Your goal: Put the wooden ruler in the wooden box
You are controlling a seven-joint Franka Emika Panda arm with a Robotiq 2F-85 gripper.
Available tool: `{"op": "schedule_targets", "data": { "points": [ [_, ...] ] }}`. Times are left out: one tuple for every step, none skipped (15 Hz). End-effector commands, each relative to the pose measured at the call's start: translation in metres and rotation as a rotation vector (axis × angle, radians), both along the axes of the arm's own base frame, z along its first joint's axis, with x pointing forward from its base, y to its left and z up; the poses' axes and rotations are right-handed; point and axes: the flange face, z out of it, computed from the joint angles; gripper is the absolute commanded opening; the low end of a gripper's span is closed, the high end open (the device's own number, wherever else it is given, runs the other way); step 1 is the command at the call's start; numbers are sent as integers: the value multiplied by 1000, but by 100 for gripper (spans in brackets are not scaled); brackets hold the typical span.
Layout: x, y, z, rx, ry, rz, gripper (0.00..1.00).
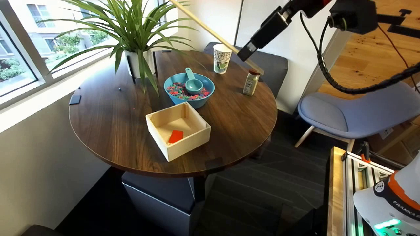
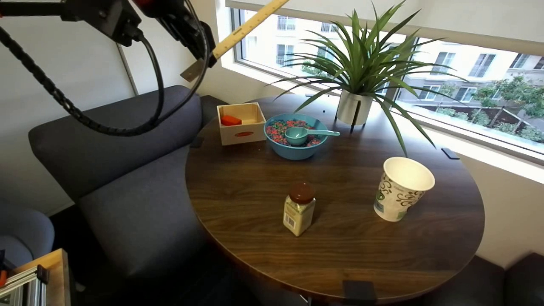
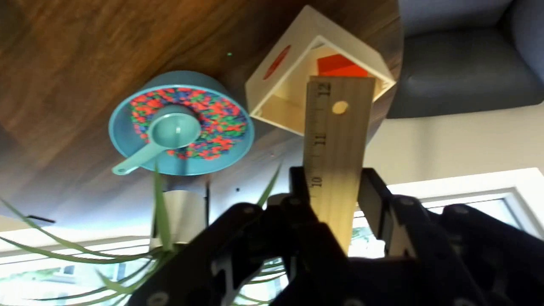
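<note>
Black fingers (image 3: 375,197) are closed on the long, flat, tan wooden ruler (image 3: 338,144) near its 12 end, aloft and slanted, outside the square, pale wooden box (image 1: 188,144). Released at this slant, it could strike the rim and, looking longer than the box, topple toward the round blue bowl (image 2: 293,151).

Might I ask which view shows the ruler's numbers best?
The wrist view, where the ruler shows 10, 11 and 12 clearly. Both exterior views show it running off the picture's top, with no readable numbers.
</note>
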Motion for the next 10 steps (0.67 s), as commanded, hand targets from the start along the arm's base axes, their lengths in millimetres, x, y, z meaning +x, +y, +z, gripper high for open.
{"op": "schedule_targets", "data": {
  "points": [
    [-6,16,-1,1,1,52,10],
    [-9,25,-1,2,1,73,35],
    [-9,25,0,3,0,70,35],
    [-8,22,0,3,0,63,35],
    [-6,19,0,4,0,55,35],
    [-6,16,0,4,0,50,35],
    [-5,16,0,4,0,49,35],
    [-5,16,0,4,0,49,10],
    [-2,25,-4,-3,-8,58,10],
    [2,38,-11,1,-18,74,10]
  ]
}}
